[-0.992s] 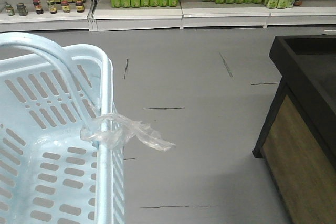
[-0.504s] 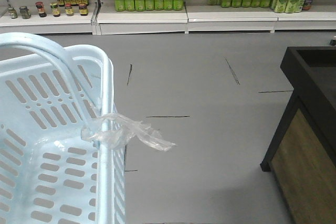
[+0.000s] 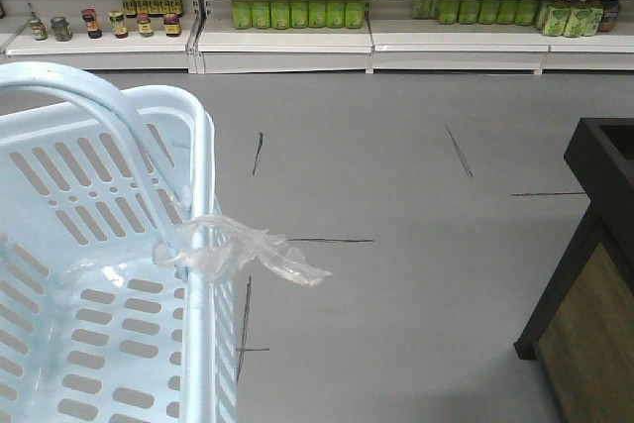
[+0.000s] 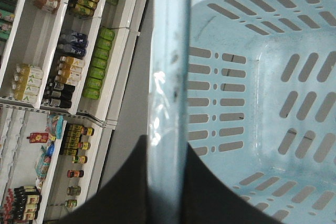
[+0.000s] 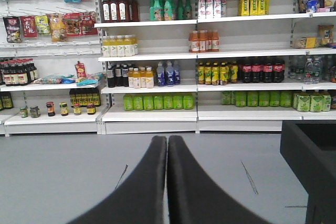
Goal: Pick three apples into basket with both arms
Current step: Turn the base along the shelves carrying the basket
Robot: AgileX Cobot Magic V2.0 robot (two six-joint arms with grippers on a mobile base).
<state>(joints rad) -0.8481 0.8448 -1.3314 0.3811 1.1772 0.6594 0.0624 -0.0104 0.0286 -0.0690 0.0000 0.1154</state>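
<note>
The pale blue basket (image 3: 201,195) fills the left of the front view, with a hoop handle (image 3: 89,96) arching over it and a crumpled clear plastic scrap (image 3: 243,250) hanging off its rim. In the left wrist view my left gripper (image 4: 167,148) is shut on the basket's handle (image 4: 168,72), one black finger on each side, above the empty slotted inside (image 4: 262,77). My right gripper (image 5: 167,148) is shut on nothing and points at the shop shelves. No apples are in view.
A black counter with a wood-panel side (image 3: 594,284) stands at the right, also seen in the right wrist view (image 5: 310,156). White shelves of bottles and jars (image 3: 297,17) line the far wall across the grey floor (image 3: 396,245).
The front view has shifted: the black counter slid to the right edge and the shelves and floor marks moved down and right. The basket keeps its place in the view.
</note>
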